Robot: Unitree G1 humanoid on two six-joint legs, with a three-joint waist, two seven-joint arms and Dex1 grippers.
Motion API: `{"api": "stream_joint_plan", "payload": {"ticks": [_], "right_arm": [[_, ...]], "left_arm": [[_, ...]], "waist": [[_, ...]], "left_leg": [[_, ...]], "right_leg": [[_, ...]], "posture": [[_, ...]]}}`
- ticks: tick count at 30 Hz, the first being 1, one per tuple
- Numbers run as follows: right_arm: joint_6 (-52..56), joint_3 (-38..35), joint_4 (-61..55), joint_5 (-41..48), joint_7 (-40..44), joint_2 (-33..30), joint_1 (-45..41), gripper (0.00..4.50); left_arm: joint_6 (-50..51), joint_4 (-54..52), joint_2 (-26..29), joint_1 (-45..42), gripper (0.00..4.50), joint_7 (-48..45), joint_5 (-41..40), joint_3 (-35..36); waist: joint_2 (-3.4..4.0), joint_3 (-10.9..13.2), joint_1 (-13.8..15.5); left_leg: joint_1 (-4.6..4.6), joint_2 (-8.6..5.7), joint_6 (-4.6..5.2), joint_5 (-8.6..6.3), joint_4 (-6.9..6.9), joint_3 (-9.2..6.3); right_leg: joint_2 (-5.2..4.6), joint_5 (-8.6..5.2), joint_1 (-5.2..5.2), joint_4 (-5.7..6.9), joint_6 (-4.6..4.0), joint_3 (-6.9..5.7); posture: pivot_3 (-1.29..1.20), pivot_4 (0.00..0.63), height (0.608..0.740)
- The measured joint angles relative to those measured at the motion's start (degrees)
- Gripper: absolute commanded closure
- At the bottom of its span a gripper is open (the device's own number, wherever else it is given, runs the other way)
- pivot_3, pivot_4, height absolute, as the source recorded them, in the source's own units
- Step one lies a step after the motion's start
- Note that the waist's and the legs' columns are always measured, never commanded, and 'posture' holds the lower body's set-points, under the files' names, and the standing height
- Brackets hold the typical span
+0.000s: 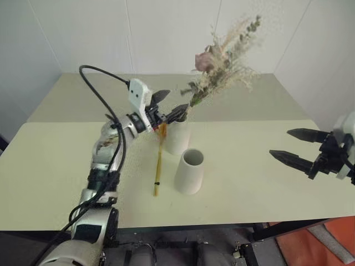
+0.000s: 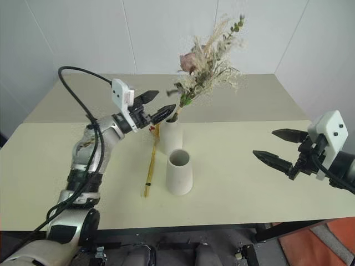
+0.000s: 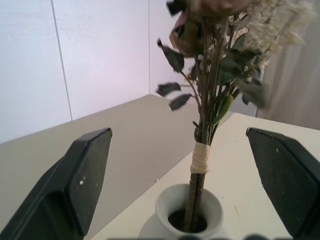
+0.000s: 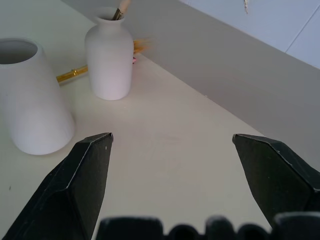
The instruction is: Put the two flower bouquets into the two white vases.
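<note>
Table, left tool spread beside bushy bouquet

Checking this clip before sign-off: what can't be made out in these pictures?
- Head of the golden spray: hidden behind the narrow-necked vase and left gripper in the head views.
- Stem ends of the rose bouquet: hidden inside the vase neck in the left wrist view.
- Bouquet top: cut off by the edge of the left wrist view.
- Inside of the cone vase: its bottom is hidden by the rim.
</note>
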Motion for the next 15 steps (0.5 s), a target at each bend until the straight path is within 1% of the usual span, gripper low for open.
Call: {"api": "stream_joint_plan", "payload": {"ticks": [3,5,7,10,13,15], "right_arm": [[-0.57,1.12,0.81,-0.34,0.59,-0.03,-0.72,0.00],[-0.84,1.51,1.20,-0.65,0.86,-0.03,-0.81,0.00],[-1.24,1.73,1.22,-0.71,1.07,-0.03,-1.12,0.00],[-1.72,2.22,1.37,-0.72,1.46,-0.03,-1.33,0.00],[-2.42,3.06,1.55,-0.73,2.23,-0.02,-1.45,0.00],[-2.56,3.24,1.58,-0.76,2.31,-0.02,-1.51,0.00]], "left_arm": [[6.18,-7.05,4.31,5.81,0.02,0.87,-1.52,1.27],[10.78,-10.45,6.33,7.77,0.02,2.06,-2.61,1.89],[18.66,-14.81,9.59,8.96,0.02,4.21,-2.92,1.55],[34.54,-19.52,13.98,8.32,0.02,8.76,-2.87,-1.19],[51.34,-19.95,12.87,4.80,0.02,13.45,-2.99,-5.00],[58.91,-20.04,10.08,2.84,0.02,15.94,-3.03,-6.09]], "waist": [[0.00,0.00,0.09],[0.00,0.00,0.25],[-0.01,0.00,0.41],[-0.01,0.00,0.46],[-0.01,0.01,0.48],[-0.01,0.01,0.34]], "left_leg": [[0.03,0.00,0.00,0.00,0.00,0.00],[0.02,0.00,0.00,0.00,0.01,0.00],[0.02,0.00,0.00,0.00,0.01,0.00],[0.03,-0.01,0.00,0.00,0.01,-0.01],[0.02,-0.04,0.00,0.00,0.02,-0.05],[0.00,-0.04,0.00,0.00,0.01,-0.06]], "right_leg": [[0.00,0.00,0.02,0.02,0.00,0.00],[-0.01,0.00,0.02,0.02,0.00,0.00],[-0.01,-0.01,0.02,0.00,0.00,-0.02],[-0.03,-0.02,0.05,0.00,0.02,-0.03],[-0.02,-0.03,0.04,0.00,0.03,-0.05],[-0.01,-0.03,0.03,-0.01,0.03,-0.04]], "posture": [[0.00,0.150,0.740],[0.00,0.150,0.740],[0.00,0.150,0.740],[0.00,0.150,0.740],[0.00,0.150,0.740],[0.00,0.150,0.740]]}}
